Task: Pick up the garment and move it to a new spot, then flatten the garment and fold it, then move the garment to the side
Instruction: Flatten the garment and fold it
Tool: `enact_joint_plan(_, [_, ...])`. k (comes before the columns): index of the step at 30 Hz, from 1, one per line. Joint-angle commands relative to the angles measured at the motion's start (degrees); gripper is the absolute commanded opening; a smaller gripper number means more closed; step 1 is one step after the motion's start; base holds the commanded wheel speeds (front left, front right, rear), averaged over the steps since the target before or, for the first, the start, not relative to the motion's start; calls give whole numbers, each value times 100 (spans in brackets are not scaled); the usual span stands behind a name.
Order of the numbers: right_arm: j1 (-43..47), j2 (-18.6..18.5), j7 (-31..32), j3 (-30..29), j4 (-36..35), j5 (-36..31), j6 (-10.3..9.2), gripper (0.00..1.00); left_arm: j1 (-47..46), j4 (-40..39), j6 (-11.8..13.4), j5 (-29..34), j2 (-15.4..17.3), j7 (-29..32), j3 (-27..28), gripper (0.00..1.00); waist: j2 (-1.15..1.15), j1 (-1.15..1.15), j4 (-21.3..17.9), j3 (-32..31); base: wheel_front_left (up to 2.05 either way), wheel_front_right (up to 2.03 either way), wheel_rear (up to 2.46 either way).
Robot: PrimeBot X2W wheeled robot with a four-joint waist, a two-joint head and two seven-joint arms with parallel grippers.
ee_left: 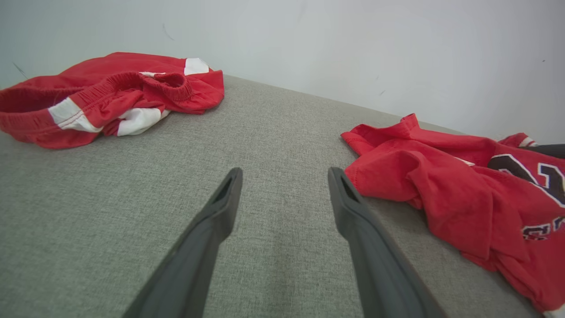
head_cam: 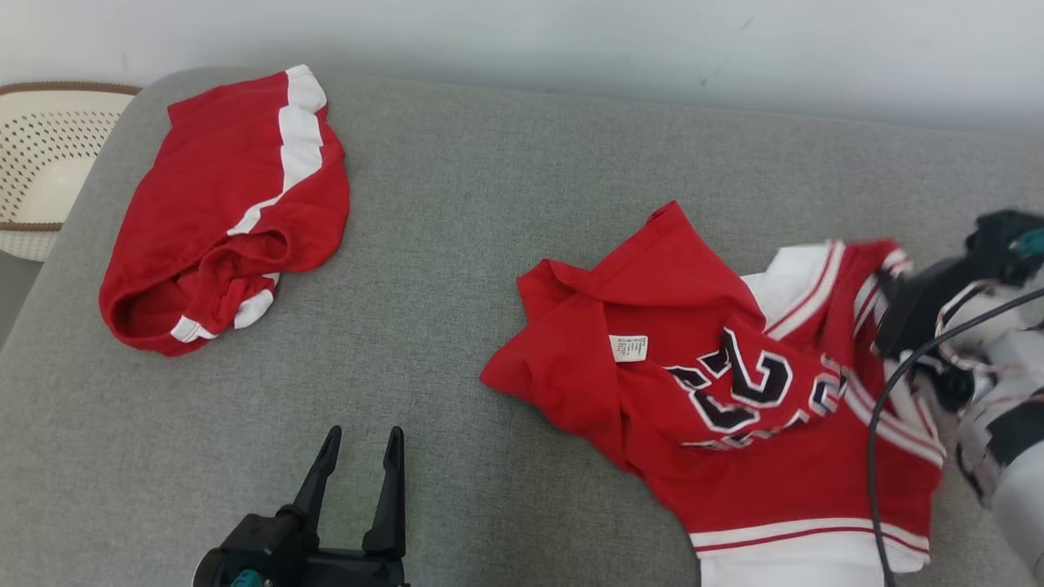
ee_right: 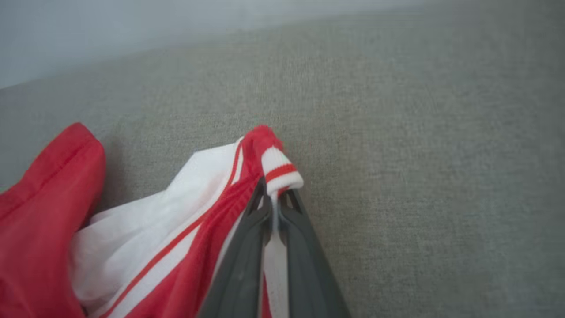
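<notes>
Two red garments on grey cushion (head_cam: pixel 489 163).

Head view: jersey (head_cam: pixel 734 424) crumpled at right, shorts (head_cam: pixel 228 204) upper left, well apart. Left gripper (head_cam: pixel 359 444) low, fingers pointing up, spread, nothing between. Right arm (head_cam: pixel 1007 383) reaches in from right edge to jersey's far side.

Left wrist view: fingers apart over bare cushion, jersey just beside right finger.

Right wrist view: right gripper (ee_right: pixel 273 194) pinched together on jersey's white-and-red striped trim.

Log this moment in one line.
phase: grasp | right pincer: shut on jersey trim | left pincer: open, holding nothing | shorts: far left
</notes>
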Motion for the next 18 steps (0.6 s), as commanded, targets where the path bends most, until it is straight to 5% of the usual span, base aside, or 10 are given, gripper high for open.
enact_joint_plan(1, [-261,-69,-232,-80,57,-40,2,0,-75,-22,-13,-35,1,-18,-6,100,0,0,44,90,0,0,0])
enact_joint_plan(11, [-1575,-290,-1898,-532,1000,-423,2,0,-256,-13,46,-110,1,-18,-187,100,0,0,429,462,0,0,0])
enact_joint_plan(14, [-1567,-181,-1890,-553,1224,-494,2,0,-283,-4,47,-119,1,-18,-184,100,0,0,486,476,0,0,0])
enact_joint_plan(17, [-1531,-182,-2047,-546,1306,-608,2,100,-264,16,76,-121,1,-18,-173,100,0,0,485,434,0,0,0])
enact_joint_plan(18, [-1483,-189,-2099,-510,1328,-682,2,100,-244,21,85,-122,0,-18,-174,100,0,0,474,394,0,0,0])
